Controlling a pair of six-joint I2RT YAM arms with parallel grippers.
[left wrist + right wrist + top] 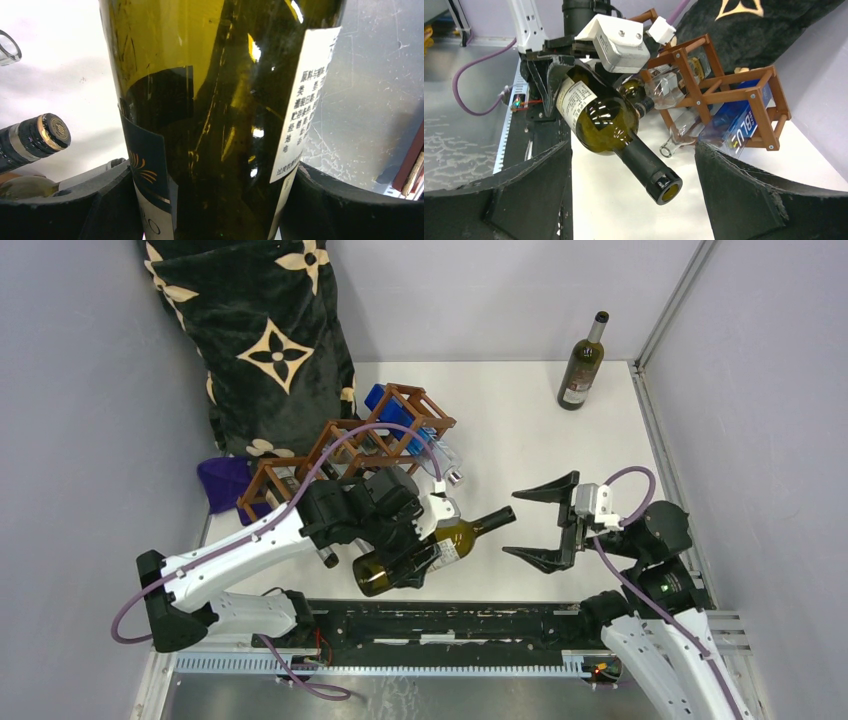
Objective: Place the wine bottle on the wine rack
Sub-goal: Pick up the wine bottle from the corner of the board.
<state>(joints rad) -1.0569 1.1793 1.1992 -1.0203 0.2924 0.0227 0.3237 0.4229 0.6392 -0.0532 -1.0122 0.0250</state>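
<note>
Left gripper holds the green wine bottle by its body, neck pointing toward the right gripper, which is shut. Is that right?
Not quite. The right gripper is open, its fingers spread wide with nothing between them, as the top external view shows. The rest holds: the left gripper grips the wine bottle by its body, neck toward the right gripper.

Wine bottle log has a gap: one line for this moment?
left fingers: shut on wine bottle | right fingers: open | wine rack: bottle not yet placed
</note>
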